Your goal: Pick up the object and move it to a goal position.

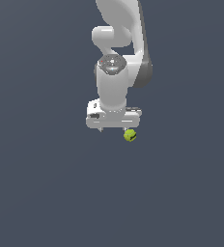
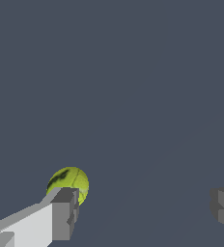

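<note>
While hanging over the dark floor (image 1: pixel 46 193), gripper (image 2: pixel 143 212) with fingers (image 2: pixel 63 214) spread wide, pinching nothing. Yellow-green ball (image 1: pixel 130 135) at about 4 o'clock from the white hand, outside one fingertip, not between them.

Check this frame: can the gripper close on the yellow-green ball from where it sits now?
Probably not yet. The gripper is open, but the ball sits beyond one finger, not in the gap between them. Nothing else blocks it; a sideways shift looks needed first.
</note>
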{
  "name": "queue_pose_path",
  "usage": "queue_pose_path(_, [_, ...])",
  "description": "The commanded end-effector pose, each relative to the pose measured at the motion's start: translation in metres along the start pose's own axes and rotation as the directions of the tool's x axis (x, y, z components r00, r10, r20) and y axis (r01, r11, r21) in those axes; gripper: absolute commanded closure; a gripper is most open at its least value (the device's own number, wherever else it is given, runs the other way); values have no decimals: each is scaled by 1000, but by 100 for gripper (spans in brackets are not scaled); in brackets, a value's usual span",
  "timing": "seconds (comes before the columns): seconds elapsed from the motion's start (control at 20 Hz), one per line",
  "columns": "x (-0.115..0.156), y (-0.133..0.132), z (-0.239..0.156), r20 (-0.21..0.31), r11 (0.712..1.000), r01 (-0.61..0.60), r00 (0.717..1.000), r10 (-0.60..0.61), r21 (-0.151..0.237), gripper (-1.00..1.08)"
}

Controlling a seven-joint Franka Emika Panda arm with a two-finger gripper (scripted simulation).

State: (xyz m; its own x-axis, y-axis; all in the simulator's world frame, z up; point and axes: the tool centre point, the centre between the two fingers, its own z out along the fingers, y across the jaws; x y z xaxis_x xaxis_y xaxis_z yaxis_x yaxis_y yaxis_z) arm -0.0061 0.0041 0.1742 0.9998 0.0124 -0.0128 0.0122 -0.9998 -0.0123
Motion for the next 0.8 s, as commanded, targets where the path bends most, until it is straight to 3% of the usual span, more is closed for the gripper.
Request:
queue_pose_path(0.0, [0,0,0,0,1000,0,1000,0,0,-92])
queue_pose_path(0.4, [-6,26,12,18,999,-39,999,39,-26,-92])
queue_pose_path(0.75, [-7,25,14,17,999,-38,999,38,-26,-92])
